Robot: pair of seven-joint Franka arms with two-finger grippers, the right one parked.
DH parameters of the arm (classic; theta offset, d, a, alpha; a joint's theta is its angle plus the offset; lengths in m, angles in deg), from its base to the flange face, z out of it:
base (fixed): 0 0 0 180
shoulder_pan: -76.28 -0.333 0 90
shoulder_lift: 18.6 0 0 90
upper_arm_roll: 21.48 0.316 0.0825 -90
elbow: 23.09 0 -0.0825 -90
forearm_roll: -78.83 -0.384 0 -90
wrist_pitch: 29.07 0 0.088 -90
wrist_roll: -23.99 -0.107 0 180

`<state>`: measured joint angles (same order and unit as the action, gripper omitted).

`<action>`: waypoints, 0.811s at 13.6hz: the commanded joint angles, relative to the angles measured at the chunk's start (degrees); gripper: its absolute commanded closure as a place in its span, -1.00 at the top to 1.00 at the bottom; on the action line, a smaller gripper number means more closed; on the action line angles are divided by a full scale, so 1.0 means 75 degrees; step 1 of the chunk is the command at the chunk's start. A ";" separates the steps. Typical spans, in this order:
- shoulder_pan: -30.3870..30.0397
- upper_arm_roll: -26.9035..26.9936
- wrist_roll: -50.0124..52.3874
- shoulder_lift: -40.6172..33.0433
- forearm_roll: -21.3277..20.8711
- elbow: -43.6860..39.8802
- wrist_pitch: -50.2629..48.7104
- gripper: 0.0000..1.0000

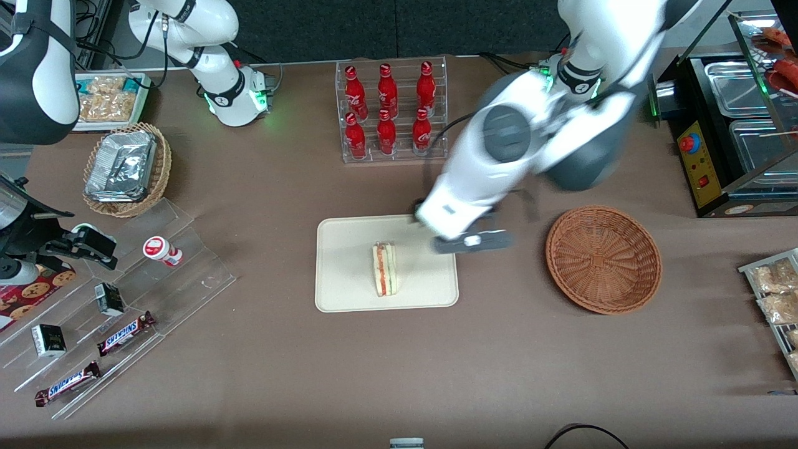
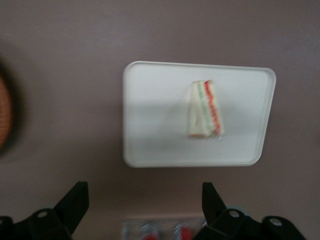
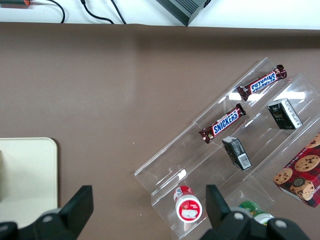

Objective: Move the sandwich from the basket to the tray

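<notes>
The sandwich [image 1: 386,269] is shown lying on the tray [image 1: 349,293], near its middle, with the red and green filling edge turned upward. The basket [image 1: 603,259] is seen beside the tray, toward the working arm's end of the desk [image 1: 262,187], with nothing visible in it. The hand [image 2: 145,210] is held above the desk, just past the tray edge that lies farther from the front camera, apart from the sandwich; its fingers [image 2: 75,202] are spread wide and nothing is gripped. The placing is judged complete. The sandwich is judged light, soft and easily crushed, and its clear wrap probably slippery. If it is to be regripped, the two flat bread faces should be taken with gentle pressure.
</notes>
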<state>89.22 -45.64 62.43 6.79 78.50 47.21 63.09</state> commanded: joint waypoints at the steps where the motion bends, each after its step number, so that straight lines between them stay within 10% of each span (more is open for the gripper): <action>1: -0.1451 -0.0061 -0.1707 -0.1530 0.0476 0.1579 -0.0416 1.00; 6: -0.3655 0.0068 -0.4276 -0.3781 0.0758 0.3678 -0.0511 0.99; 11: -0.4163 0.0431 -0.4831 -0.4065 0.0607 0.2909 -0.1882 0.99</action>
<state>58.42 -42.73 27.02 -23.01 83.09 70.95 51.33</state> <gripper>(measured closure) 0.000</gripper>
